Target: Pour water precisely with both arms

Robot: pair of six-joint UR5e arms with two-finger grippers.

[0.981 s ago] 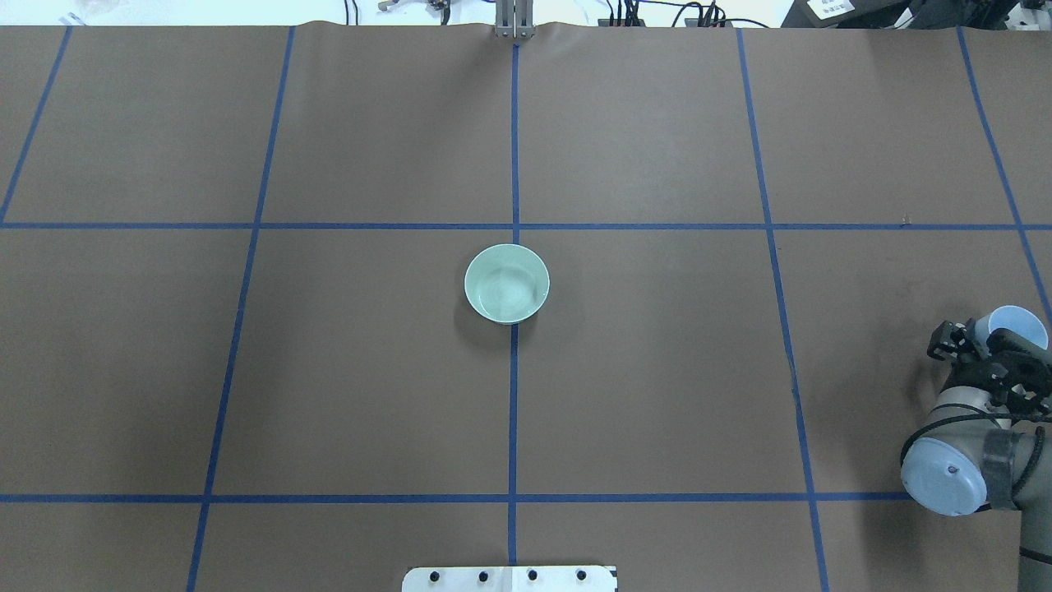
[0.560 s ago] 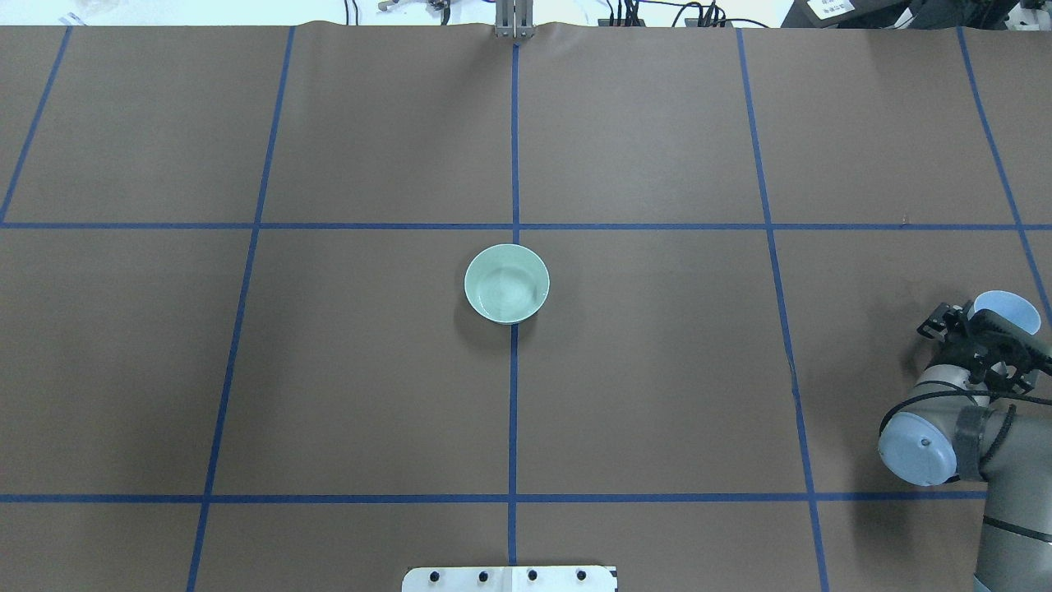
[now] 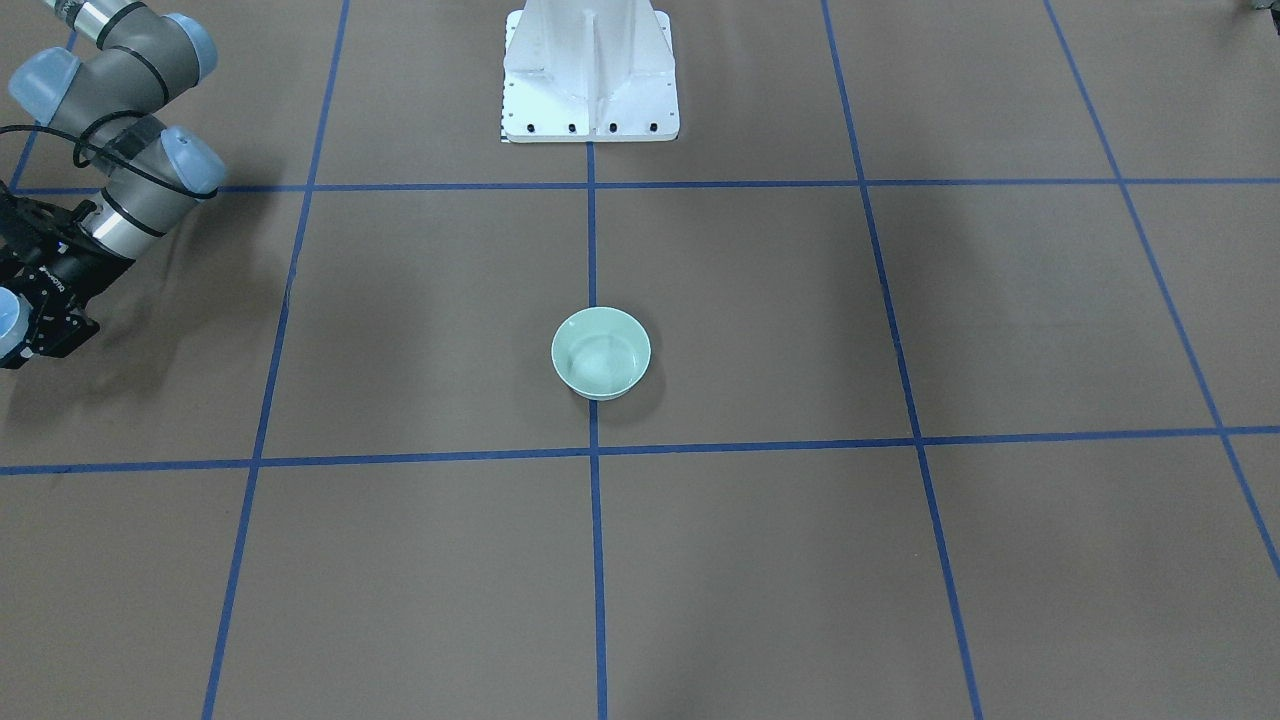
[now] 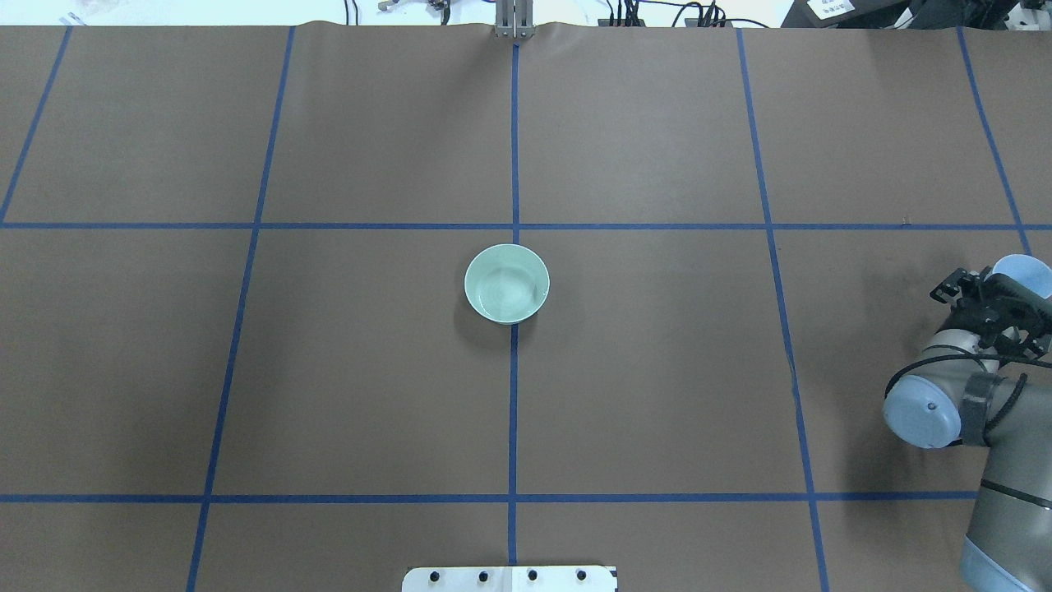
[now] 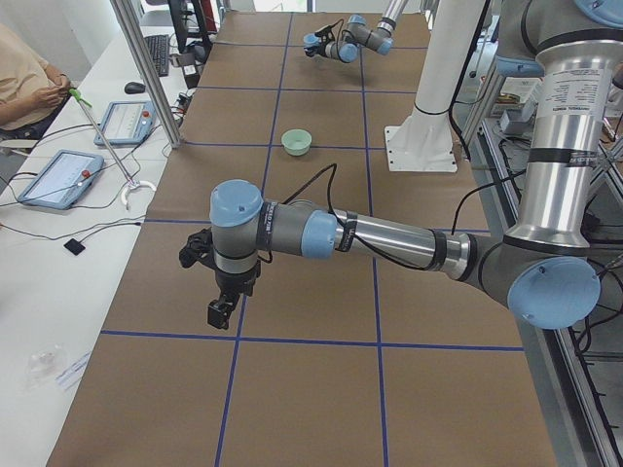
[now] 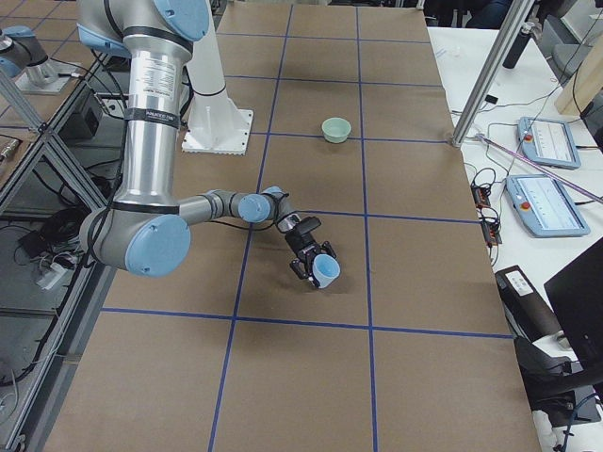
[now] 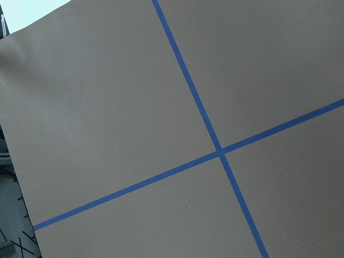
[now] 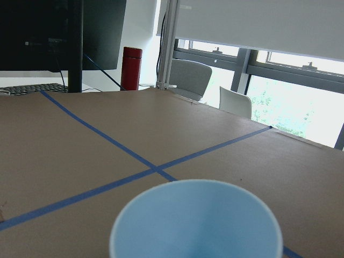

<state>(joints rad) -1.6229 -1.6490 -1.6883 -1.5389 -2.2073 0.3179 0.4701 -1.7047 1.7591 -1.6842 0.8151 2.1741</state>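
So the desk (image 4: 370, 131) was plain brown with a blue tape grid, the bowl (image 4: 506, 284) mint green, the cup (image 6: 327, 273) light blue. The right arm (image 4: 1001, 501) was silver-grey with light-blue joint caps and black cables.

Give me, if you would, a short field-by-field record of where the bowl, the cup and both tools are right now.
bowl: green bowl, upright on the centre tape line of the table
cup: light-blue cup, far from the bowl, towards the table's end on the robot's right
right tool: right tool, shut on the cup
left tool: left tool, pointing down over bare table; open
cup over bowl: no
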